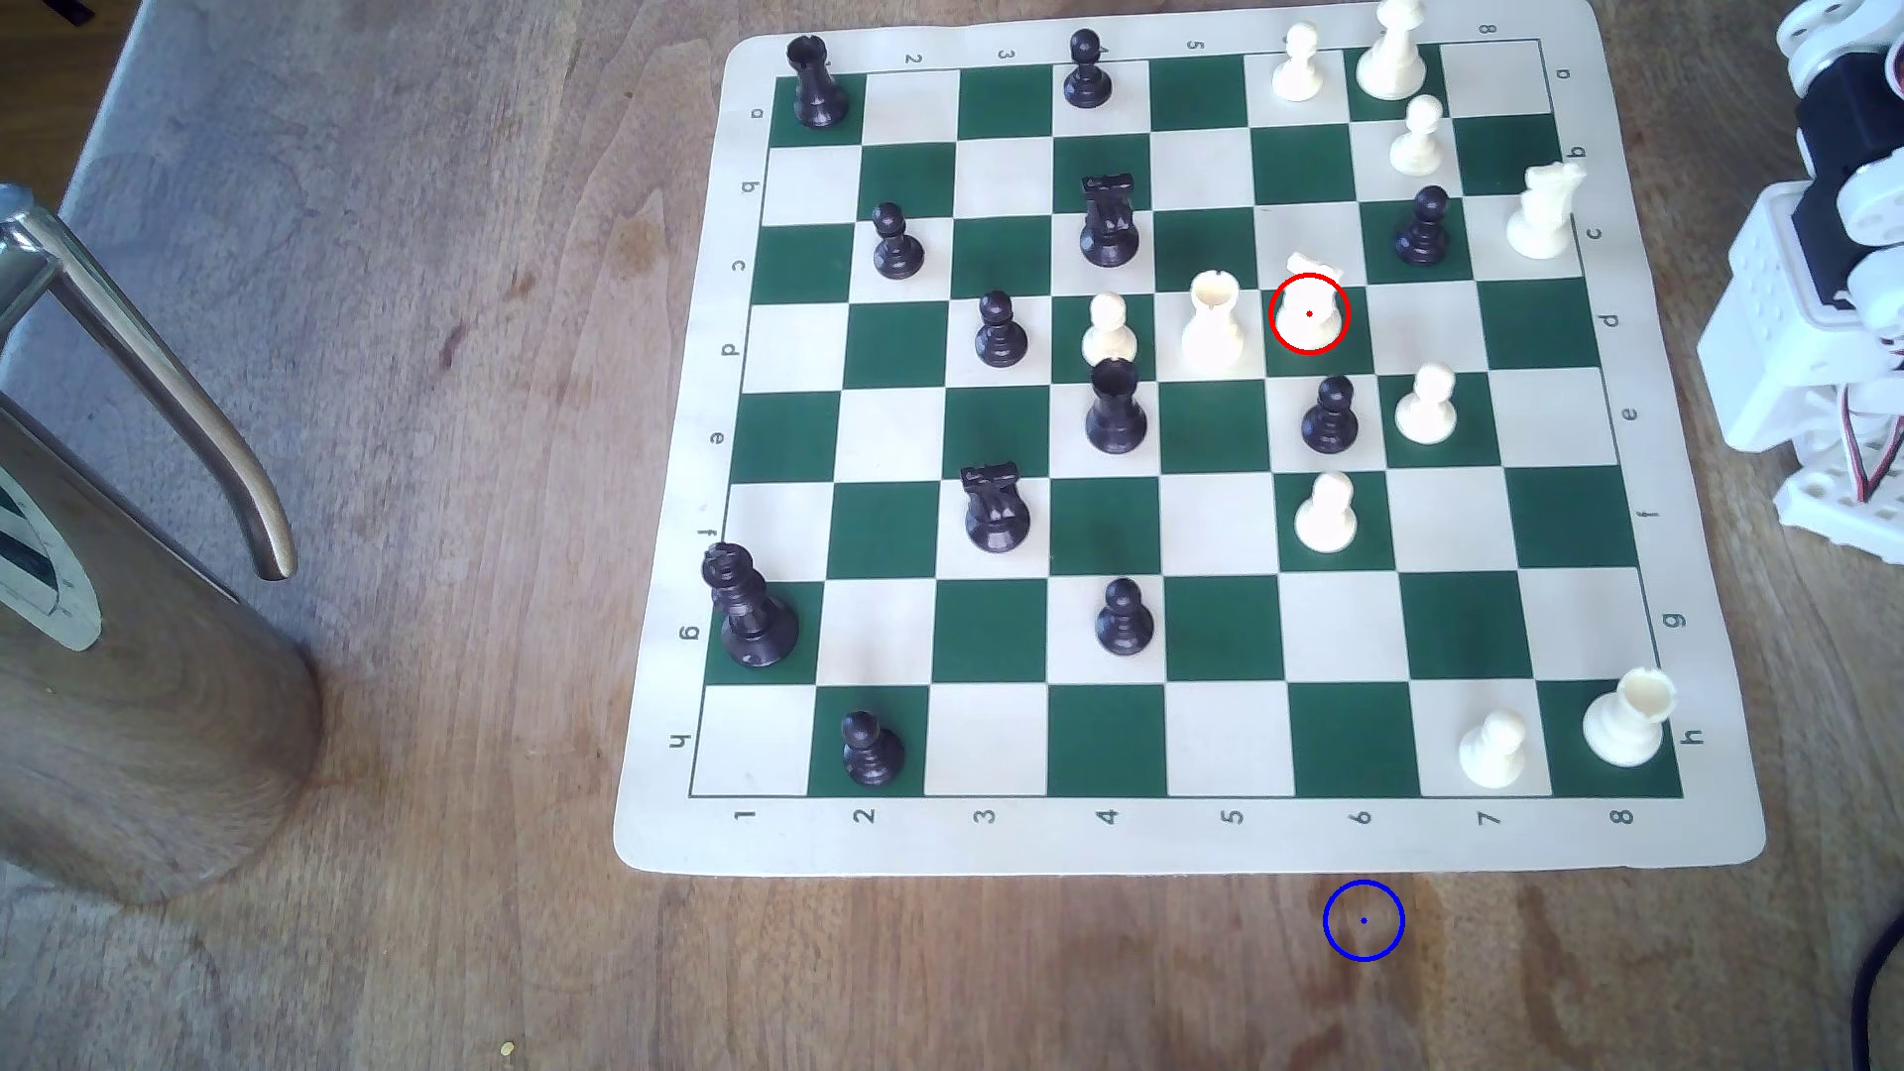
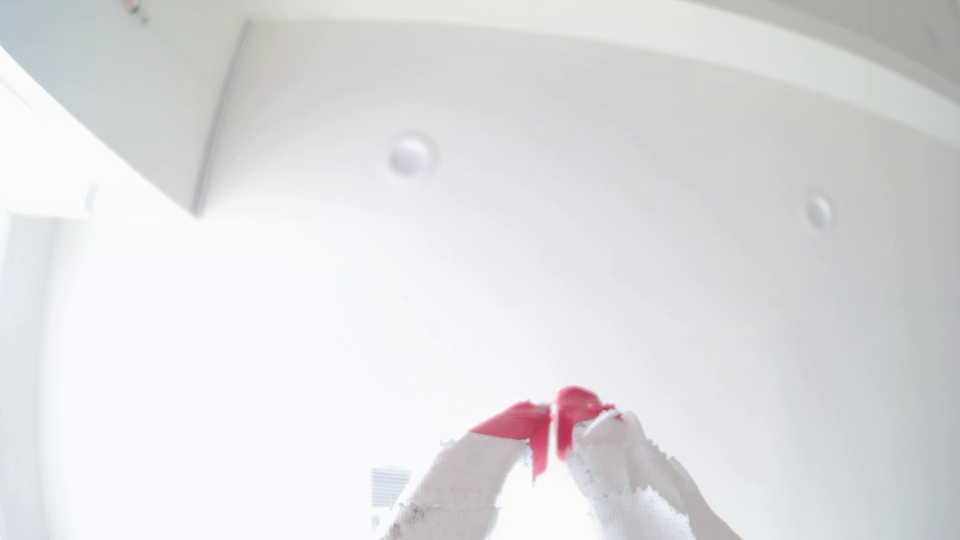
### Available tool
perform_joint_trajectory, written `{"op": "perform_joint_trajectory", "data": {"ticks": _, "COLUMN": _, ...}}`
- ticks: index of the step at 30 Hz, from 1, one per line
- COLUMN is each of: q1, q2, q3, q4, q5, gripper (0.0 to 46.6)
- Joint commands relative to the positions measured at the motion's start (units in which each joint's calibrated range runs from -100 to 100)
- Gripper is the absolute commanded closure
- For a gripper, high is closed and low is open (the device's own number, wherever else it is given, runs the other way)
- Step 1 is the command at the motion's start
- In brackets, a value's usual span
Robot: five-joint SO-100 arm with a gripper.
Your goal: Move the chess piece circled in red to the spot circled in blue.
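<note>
The claw (image 2: 555, 415), tips together and apparently empty in an overexposed wrist view, points at the ceiling. The white knight (image 1: 1309, 309) stands on the chessboard (image 1: 1185, 834), well away from the claw, the blue-ringed spot (image 1: 1363, 920) beyond.

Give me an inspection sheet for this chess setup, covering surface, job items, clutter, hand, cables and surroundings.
Surface: brown wooden table with a green and cream chess mat lying flat on it.
Job's things: cream knight, ringed red, upright on a green square, cream rook just to the exterior view's left of it; blue ring spot on bare wood below the mat's near edge.
Clutter: many black and cream pieces upright on the board; metal jug with handle at the exterior view's left.
Hand: the hand has red tips touching, holding nothing, pointed at a ceiling.
Cables: red and white wires at the arm's base; dark cable at the lower right corner.
Surroundings: white arm body beside the mat's right edge.
</note>
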Motion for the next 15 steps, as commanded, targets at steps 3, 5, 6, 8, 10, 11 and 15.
{"op": "perform_joint_trajectory", "data": {"ticks": 3, "q1": 1.42, "q2": -0.03, "q3": 1.17, "q4": 0.03, "q5": 0.20, "gripper": 46.5}}
{"op": "perform_joint_trajectory", "data": {"ticks": 5, "q1": 1.50, "q2": -0.03, "q3": 0.54, "q4": 3.23, "q5": 0.20, "gripper": 46.5}}
{"op": "perform_joint_trajectory", "data": {"ticks": 6, "q1": 2.05, "q2": -0.03, "q3": 0.09, "q4": 4.46, "q5": 0.20, "gripper": 46.5}}
{"op": "perform_joint_trajectory", "data": {"ticks": 8, "q1": 3.22, "q2": -0.03, "q3": -1.36, "q4": 5.36, "q5": 0.20, "gripper": 46.5}}
{"op": "perform_joint_trajectory", "data": {"ticks": 10, "q1": 4.78, "q2": -0.03, "q3": -3.81, "q4": 5.11, "q5": 0.20, "gripper": 46.5}}
{"op": "perform_joint_trajectory", "data": {"ticks": 11, "q1": 4.94, "q2": -0.03, "q3": -5.08, "q4": 6.18, "q5": 0.20, "gripper": 46.5}}
{"op": "perform_joint_trajectory", "data": {"ticks": 15, "q1": 5.33, "q2": -0.03, "q3": -12.70, "q4": 21.90, "q5": 0.20, "gripper": 46.5}}
